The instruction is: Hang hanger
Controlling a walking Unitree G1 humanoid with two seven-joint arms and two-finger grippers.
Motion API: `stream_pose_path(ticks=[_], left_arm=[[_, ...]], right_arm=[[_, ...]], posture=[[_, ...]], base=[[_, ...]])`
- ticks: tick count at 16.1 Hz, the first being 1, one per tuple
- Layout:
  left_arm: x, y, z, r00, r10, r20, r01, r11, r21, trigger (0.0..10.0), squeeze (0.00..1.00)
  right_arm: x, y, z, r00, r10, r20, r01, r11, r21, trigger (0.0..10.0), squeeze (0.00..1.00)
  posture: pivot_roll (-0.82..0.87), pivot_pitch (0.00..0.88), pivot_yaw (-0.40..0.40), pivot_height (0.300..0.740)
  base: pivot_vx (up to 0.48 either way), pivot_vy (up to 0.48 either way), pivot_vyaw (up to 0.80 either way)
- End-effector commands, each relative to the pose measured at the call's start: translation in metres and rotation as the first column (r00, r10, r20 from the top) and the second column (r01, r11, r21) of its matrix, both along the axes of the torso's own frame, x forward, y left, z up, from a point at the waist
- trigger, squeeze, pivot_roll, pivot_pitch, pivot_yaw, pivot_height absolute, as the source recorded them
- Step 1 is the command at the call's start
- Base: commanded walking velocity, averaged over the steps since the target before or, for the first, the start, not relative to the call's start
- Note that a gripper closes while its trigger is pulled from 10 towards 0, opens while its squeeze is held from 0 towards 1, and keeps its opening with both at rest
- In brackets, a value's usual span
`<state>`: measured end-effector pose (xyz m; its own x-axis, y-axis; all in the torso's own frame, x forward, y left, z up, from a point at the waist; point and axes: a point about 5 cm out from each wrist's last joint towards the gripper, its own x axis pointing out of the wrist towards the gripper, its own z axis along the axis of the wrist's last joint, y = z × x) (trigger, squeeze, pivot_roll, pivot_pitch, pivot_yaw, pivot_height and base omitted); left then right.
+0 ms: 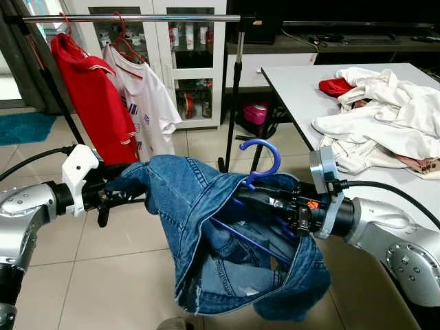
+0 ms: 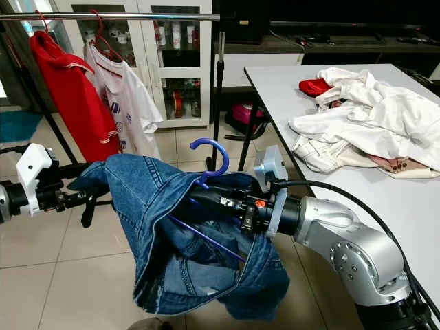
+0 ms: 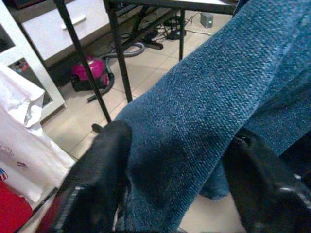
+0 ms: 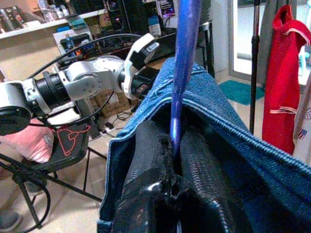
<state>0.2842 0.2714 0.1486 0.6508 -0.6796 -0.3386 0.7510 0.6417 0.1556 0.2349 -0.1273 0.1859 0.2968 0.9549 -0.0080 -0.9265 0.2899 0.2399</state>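
A blue plastic hanger (image 1: pixel 262 152) carries a blue denim garment (image 1: pixel 206 240) in mid-air in front of me, its hook sticking up out of the cloth. My right gripper (image 1: pixel 247 195) is shut on the hanger's neck just under the hook; the right wrist view shows the blue stem (image 4: pixel 181 73) pinched between its black fingers (image 4: pixel 146 155). My left gripper (image 1: pixel 118 190) is open around the left edge of the denim, with a fold of the cloth (image 3: pixel 194 126) between its two fingers (image 3: pixel 104 160). The hanger's lower bar is mostly buried in the fabric.
A clothes rail (image 1: pixel 137 18) runs across the back at upper left, holding a red shirt (image 1: pixel 93 103) and a white shirt (image 1: pixel 144 96) on hangers. A white table (image 1: pixel 295 82) at right bears a heap of light clothes (image 1: pixel 385 117). A glass cabinet stands behind the rail.
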Motion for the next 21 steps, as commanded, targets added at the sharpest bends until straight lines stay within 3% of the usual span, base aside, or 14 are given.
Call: stream_pose_path(ticks=[1,13,19,21], left_arm=[[0.002,0.003,0.005,1.000,-0.023,0.012,0.023,1.000,0.017,0.0,0.00],[0.005,0.005,0.000,0.999,-0.033,0.027,0.033,0.999,-0.028,0.0,0.00],[0.002,0.010,-0.005,1.000,0.004,0.010,-0.003,0.998,-0.067,0.0,0.00],[0.002,0.014,-0.008,0.998,0.064,0.006,-0.063,0.993,-0.099,0.0,0.00]], right_arm=[[-0.004,-0.002,0.011,0.999,0.023,0.041,-0.023,1.000,0.015,10.0,0.00],[-0.007,-0.005,0.009,0.999,0.026,0.028,-0.027,0.999,0.018,10.0,0.00],[-0.009,-0.006,0.007,0.999,0.031,0.020,-0.031,0.999,0.019,10.0,0.00],[-0.009,-0.005,0.007,0.999,0.033,0.019,-0.033,0.999,0.021,10.0,0.00]], posture=[[-0.07,0.000,0.003,0.740],[-0.08,0.000,0.008,0.740],[-0.08,0.000,0.008,0.740],[-0.08,0.000,0.009,0.740]], base=[[0.000,0.000,0.00],[0.000,0.000,0.00],[0.000,0.000,0.00],[0.000,0.000,0.00]])
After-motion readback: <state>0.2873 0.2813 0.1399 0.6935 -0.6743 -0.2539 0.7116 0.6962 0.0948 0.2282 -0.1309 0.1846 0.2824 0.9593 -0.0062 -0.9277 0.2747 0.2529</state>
